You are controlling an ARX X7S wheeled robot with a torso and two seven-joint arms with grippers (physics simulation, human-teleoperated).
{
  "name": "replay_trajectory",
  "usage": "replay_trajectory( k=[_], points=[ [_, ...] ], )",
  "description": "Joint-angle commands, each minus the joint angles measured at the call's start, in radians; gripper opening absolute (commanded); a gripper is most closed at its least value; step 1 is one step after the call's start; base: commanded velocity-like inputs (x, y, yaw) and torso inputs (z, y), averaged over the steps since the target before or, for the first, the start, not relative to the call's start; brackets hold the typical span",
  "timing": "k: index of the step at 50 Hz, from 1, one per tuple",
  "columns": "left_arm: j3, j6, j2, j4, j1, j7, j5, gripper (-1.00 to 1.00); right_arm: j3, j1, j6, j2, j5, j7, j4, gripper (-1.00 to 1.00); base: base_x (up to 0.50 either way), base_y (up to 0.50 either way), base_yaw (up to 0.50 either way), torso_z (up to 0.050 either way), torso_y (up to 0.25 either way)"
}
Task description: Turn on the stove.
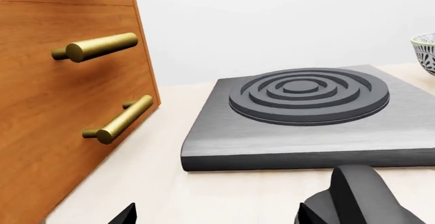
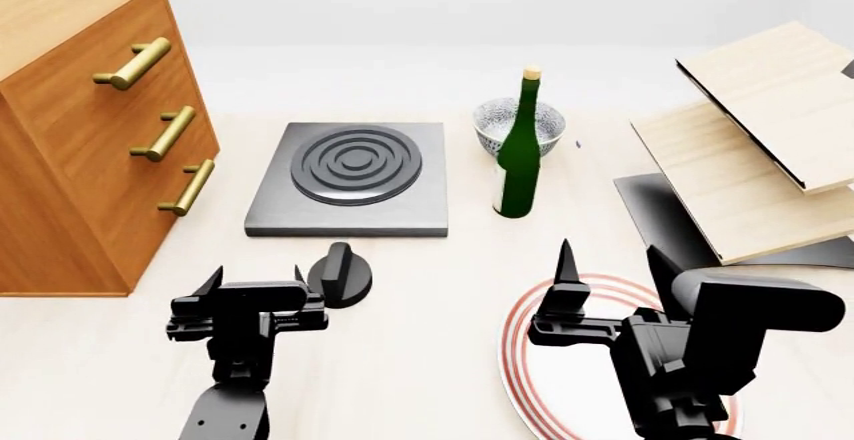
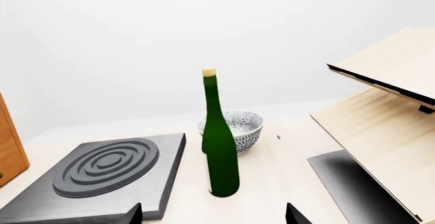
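The stove (image 2: 350,185) is a flat dark grey slab with a ringed round burner (image 2: 356,165), lying left of centre on the table. Its black ridged knob (image 2: 340,272) stands on the table in front of the slab. My left gripper (image 2: 263,282) is open and empty, low over the table. The knob is just outside its right finger, not between the jaws. In the left wrist view the slab (image 1: 306,127) lies ahead of the left gripper (image 1: 216,218), with the knob (image 1: 360,193) beside one fingertip. My right gripper (image 2: 614,270) is open and empty above the plate.
A wooden drawer cabinet (image 2: 80,130) with brass handles stands at the left. A green bottle (image 2: 518,150) and a patterned bowl (image 2: 501,120) stand right of the stove. A red-rimmed white plate (image 2: 511,360) lies under the right arm. Tilted wooden boards (image 2: 761,150) rise at the right.
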Motion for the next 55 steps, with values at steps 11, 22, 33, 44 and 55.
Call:
replay_trajectory(
  k=[11, 22, 33, 44, 55],
  points=[
    [0.08, 0.167, 0.09, -0.364, -0.149, -0.018, 0.034, 1.0, 0.004, -0.016, -0.028, 0.013, 0.018, 0.007, 0.01, 1.0, 0.0, 0.0, 0.0, 0.0, 0.0],
    [0.148, 0.027, 0.117, -0.146, -0.088, 0.017, 0.004, 1.0, 0.012, -0.02, -0.034, 0.021, 0.031, 0.012, 0.01, 1.0, 0.0, 0.0, 0.0, 0.0, 0.0],
    [-0.167, -1.02, -0.003, 1.297, 0.251, 0.167, -0.316, 1.0, -0.002, -0.017, -0.027, 0.026, 0.032, 0.032, -0.001, 1.0, 0.0, 0.0, 0.0, 0.0, 0.0],
    [-0.167, -1.008, -0.008, 1.385, 0.26, 0.159, -0.326, 1.0, -0.005, -0.021, -0.037, 0.03, 0.037, 0.038, 0.004, 1.0, 0.0, 0.0, 0.0, 0.0, 0.0],
    [-0.164, -1.0, -0.016, 1.379, 0.265, 0.15, -0.334, 1.0, -0.008, -0.026, -0.043, 0.035, 0.044, 0.046, 0.005, 1.0, 0.0, 0.0, 0.0, 0.0, 0.0]
  ],
)
